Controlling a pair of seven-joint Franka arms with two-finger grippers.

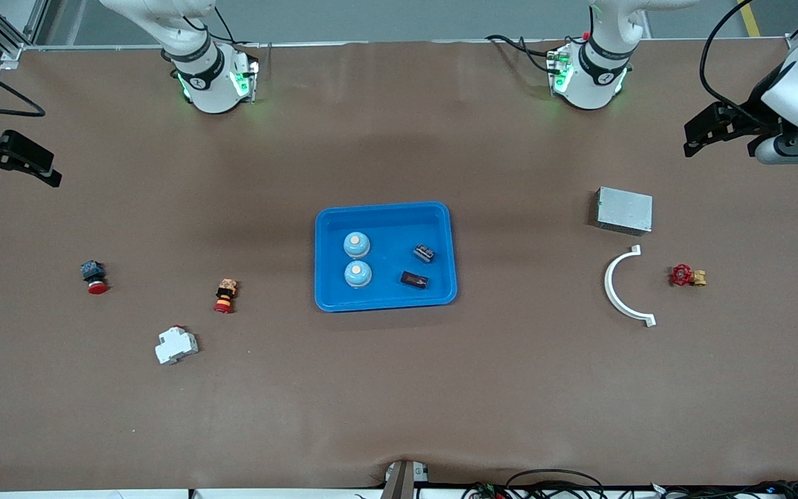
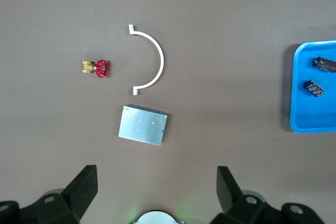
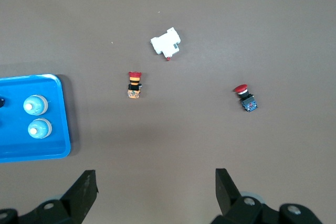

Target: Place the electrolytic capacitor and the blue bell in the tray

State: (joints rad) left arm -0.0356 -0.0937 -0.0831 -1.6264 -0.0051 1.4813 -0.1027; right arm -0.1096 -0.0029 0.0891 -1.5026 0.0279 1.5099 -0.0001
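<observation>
Now both bells and capacitors sit in the tray [image 1: 447, 239], pincers wide, empty.

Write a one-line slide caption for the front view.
Two blue bells and two capacitors lie in the blue tray; both hands, left and right, wait open.

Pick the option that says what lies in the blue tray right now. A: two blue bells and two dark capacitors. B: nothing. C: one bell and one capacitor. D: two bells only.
A: the front view shows two blue bells side by side in the tray, with two dark capacitors toward the left arm's end of it.
</observation>
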